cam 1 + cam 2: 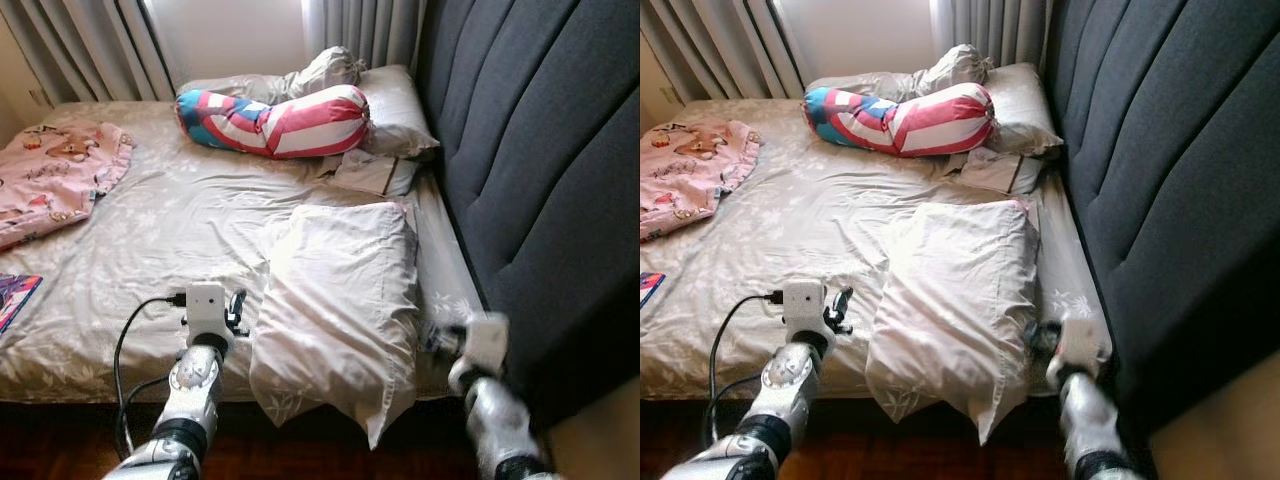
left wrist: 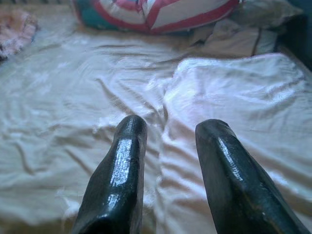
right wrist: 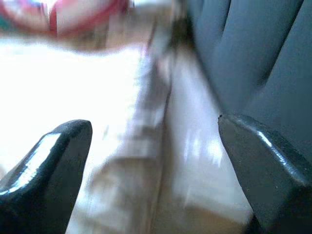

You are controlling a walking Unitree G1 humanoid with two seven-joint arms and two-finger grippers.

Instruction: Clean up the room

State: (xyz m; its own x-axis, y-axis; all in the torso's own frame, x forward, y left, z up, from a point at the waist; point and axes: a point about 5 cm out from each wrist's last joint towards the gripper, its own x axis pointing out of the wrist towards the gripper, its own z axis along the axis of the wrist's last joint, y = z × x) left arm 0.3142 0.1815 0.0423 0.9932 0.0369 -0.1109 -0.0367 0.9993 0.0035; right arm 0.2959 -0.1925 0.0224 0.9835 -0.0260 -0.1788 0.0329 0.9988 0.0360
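A pale floral pillow point(image 1: 340, 300) lies askew on the bed point(image 1: 170, 230), its lower corner hanging over the front edge. My left gripper point(image 1: 237, 310) is held just left of that pillow above the sheet, open with nothing between its fingers point(image 2: 127, 161). My right gripper point(image 1: 440, 338) hovers at the pillow's right side by the dark headboard point(image 1: 540, 170), open and empty, both fingers point(image 3: 53, 165) showing in the right wrist view. A striped red, white and blue bolster point(image 1: 275, 122) lies at the head of the bed.
A pink patterned blanket point(image 1: 55, 175) is crumpled at the left edge. More pillows point(image 1: 395, 110) and folded cloth point(image 1: 365, 170) sit beside the bolster. A book corner point(image 1: 15, 295) shows at far left. Grey curtains point(image 1: 90, 45) hang behind. Dark wooden floor point(image 1: 300, 450) lies below the bed.
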